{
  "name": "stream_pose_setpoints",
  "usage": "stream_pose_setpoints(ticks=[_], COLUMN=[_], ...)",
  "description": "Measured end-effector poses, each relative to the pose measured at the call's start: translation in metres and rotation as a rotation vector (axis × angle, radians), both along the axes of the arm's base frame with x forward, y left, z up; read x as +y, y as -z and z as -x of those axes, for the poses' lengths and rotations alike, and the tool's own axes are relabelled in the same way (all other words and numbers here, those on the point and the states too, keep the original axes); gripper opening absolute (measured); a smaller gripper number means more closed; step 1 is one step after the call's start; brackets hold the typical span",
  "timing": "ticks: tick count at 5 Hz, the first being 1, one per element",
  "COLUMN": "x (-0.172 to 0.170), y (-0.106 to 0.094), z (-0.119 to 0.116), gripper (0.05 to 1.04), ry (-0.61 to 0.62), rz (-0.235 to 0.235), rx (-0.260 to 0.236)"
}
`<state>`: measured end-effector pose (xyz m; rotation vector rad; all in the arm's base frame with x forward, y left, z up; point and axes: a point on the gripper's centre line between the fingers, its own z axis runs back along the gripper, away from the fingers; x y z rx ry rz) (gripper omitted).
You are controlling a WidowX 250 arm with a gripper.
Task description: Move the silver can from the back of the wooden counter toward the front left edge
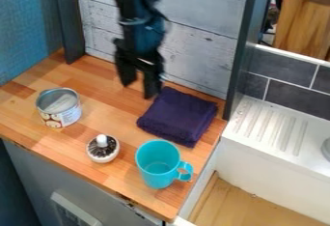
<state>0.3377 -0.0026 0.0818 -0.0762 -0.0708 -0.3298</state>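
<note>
Tool (139, 83) near 1 cloth (178, 116); 1 mug (157, 164), 1 can (59, 108)

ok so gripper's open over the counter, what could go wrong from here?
1. Mug: sits close to the right edge of the counter, handle toward that edge; a sideways bump could knock it off.
2. Towel: its corner looks close to the gripper; a low sweep might snag or drag it.
3. If the towel slides toward the mug, it could push that too.

We see the spread gripper (138, 90) near a folded cloth (178, 116) on a counter (116, 111) with a mug (157, 169), brush (103, 148) and can (61, 116).
</note>
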Motion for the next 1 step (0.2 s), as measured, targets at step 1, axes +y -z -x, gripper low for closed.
stream_pose_setpoints(ticks=[1], x=[-0.0476], y=[0.016], z=[-0.0023], gripper=[1.0], ry=[-0.003], rz=[-0.062], rx=[0.06])
